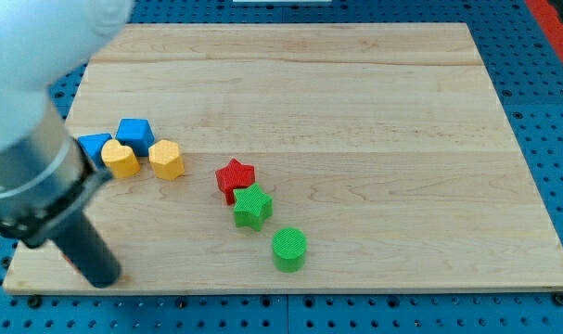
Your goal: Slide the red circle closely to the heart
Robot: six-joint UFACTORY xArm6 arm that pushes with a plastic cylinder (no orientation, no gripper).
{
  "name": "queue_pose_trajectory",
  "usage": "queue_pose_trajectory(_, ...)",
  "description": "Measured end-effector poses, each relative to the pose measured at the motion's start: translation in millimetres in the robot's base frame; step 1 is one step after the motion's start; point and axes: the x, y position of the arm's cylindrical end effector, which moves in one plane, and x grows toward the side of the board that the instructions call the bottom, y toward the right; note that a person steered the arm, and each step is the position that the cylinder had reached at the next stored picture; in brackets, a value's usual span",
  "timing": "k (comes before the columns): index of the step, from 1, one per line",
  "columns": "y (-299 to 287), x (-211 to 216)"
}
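red circle: only slivers of red show at the edge of the rod near its tip, so it lies right behind the rod's lower end, near the board's bottom left corner. starting at the view's left, my tip (105,278) rests near the bottom left corner of the wooden board (374,102); it is a bare rod with no fingers to open or close, and it holds nothing and touches no block that i can see. above it, well apart, sits a cluster: a blue block (95,146) partly cut off by the arm, the yellow heart (120,159) touching it, a second blue block (134,134) just behind the heart, and a yellow hexagon (167,160) just beside the heart on its right. further right come the red star (235,176), the green star (252,206) touching it from below, and the green circle (289,249) near them toward the bottom. the relation that matters is that the heart lies up and slightly right of my tip, so, since the red circle is close to the rod, i judge the push would have to run toward the view's top.
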Motion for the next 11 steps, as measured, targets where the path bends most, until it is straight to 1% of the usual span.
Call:
queue_pose_trajectory(1, -5, -9)
queue_pose_trajectory(2, -4, -2)
queue_pose_trajectory(3, 5, 16)
queue_pose_trajectory(5, -71, 5)
queue_pose_trajectory(6, -13, -17)
queue_pose_trajectory(7, 17, -17)
queue_pose_trajectory(8, 36, -31)
queue_pose_trajectory(9, 17, -46)
queue_pose_trajectory(11, 15, -43)
